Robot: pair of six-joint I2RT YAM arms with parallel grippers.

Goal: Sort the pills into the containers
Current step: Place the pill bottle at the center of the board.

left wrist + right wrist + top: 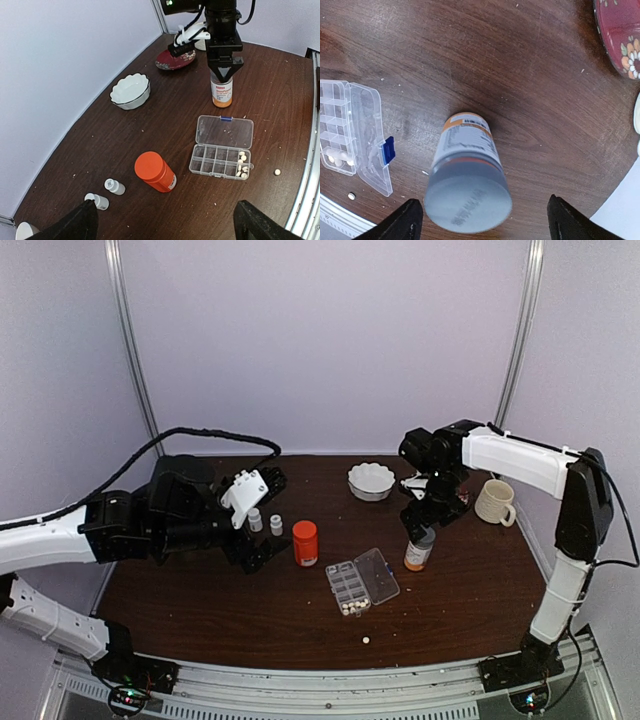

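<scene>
Both sets stand wide open and empty: I see my right fingers (405,222) flanking the grey-capped bottle (467,165), left fingers (75,225) at nine o'clock from the organizer (378,575).

Orange-capped bottle (305,543), grey-capped bottle (417,557), white bowl (371,487), mug (492,503).

Table (200,610) dark brown, streaky wood grain, pale specks. My right arm (515,460) white, black joints. Bottle below me (465,150) amber, grey cap (467,202), white-and-orange label with black print. Organizer box (225,131) clear, blue latch (389,150). Pills (243,165) cream-white, stray pill (277,172) same. Other bottle (155,171) bright orange cap, white label. Two tiny bottles (114,186) white. Bowl (116,95) white, scalloped rim. Plate (615,35) dark red, white-and-orange flowers. Mug (494,502) cream. Walls (330,340) pale lilac.
</scene>
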